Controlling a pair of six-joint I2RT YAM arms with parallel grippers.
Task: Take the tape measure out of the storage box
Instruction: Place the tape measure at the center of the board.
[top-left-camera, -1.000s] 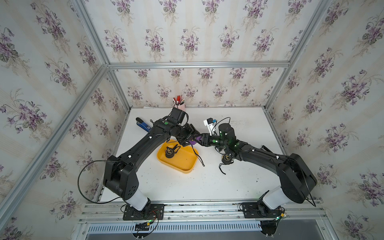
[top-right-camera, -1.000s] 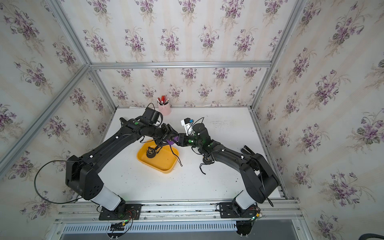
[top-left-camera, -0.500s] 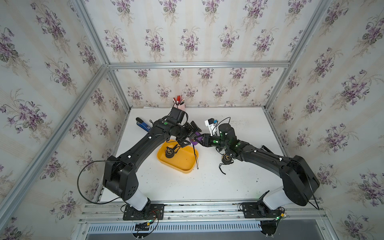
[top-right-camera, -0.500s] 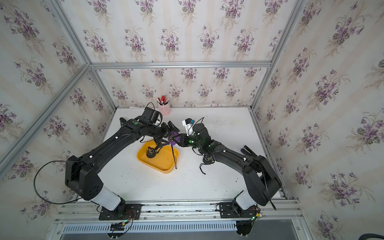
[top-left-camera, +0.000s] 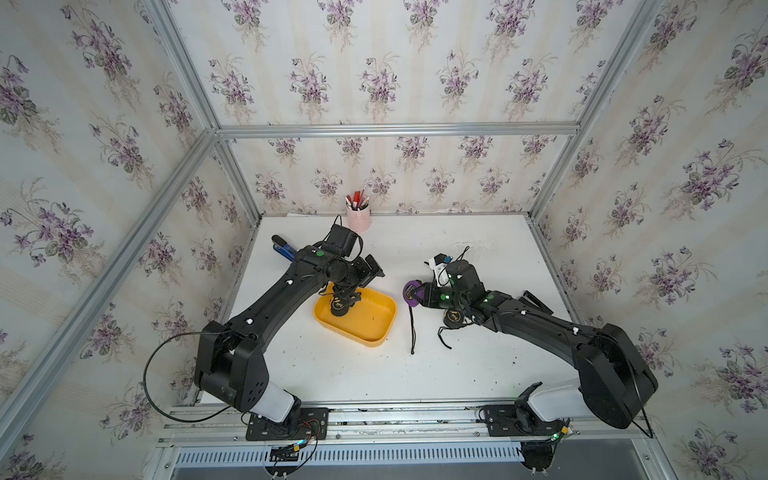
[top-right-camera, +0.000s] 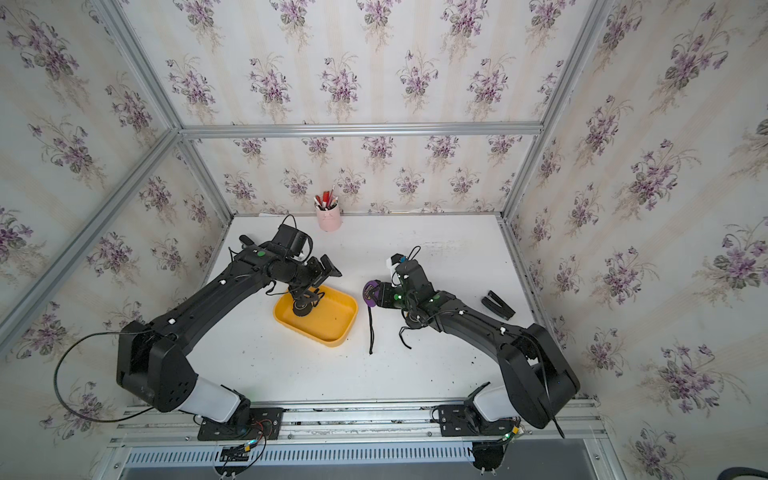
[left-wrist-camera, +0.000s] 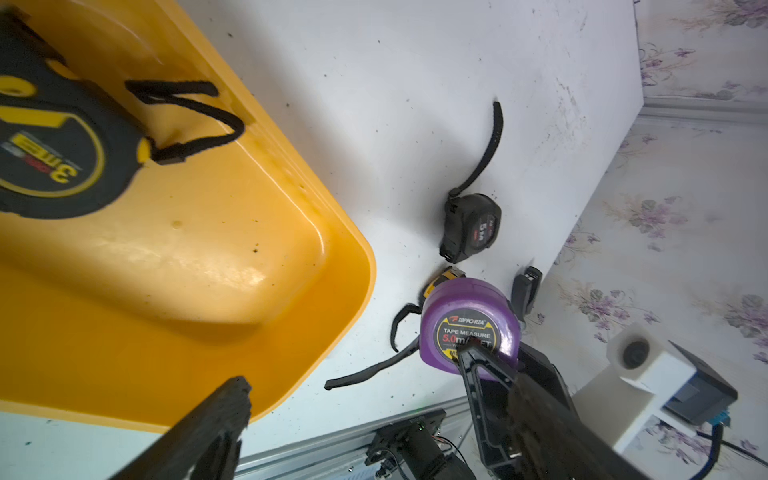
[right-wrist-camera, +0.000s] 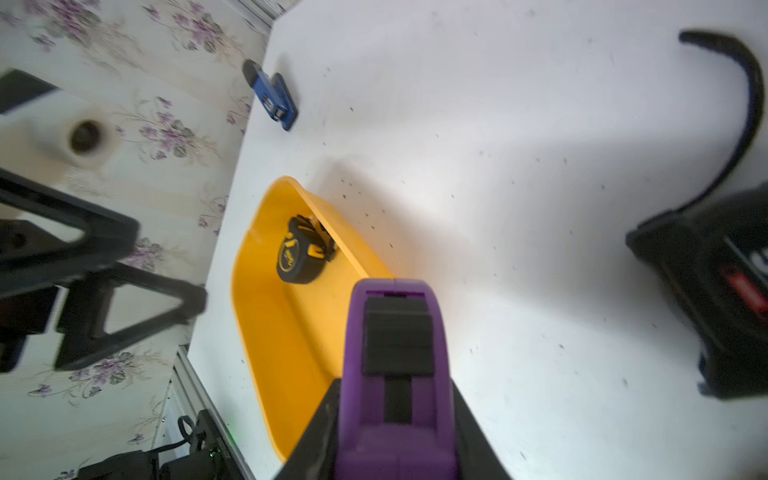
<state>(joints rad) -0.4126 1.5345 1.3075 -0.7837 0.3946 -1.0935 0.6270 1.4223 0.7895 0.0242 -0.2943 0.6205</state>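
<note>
While right jaws clamp the purple tape measure (top-left-camera: 413, 293) outside the storage box (top-left-camera: 368, 318), near its rim, strap (top-left-camera: 412, 332) hanging toward the surface (top-left-camera: 457, 365), left jaws stand wide apart, holding nothing, by the box. Yellow-black tape measure (top-left-camera: 340, 308) lies inside it.

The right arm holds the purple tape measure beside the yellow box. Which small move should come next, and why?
Probably the right gripper should lower the purple tape measure onto the bare table and then open its jaws. The tape measure is already outside the storage box, its strap hangs down, and the jaws are shut on it.
</note>
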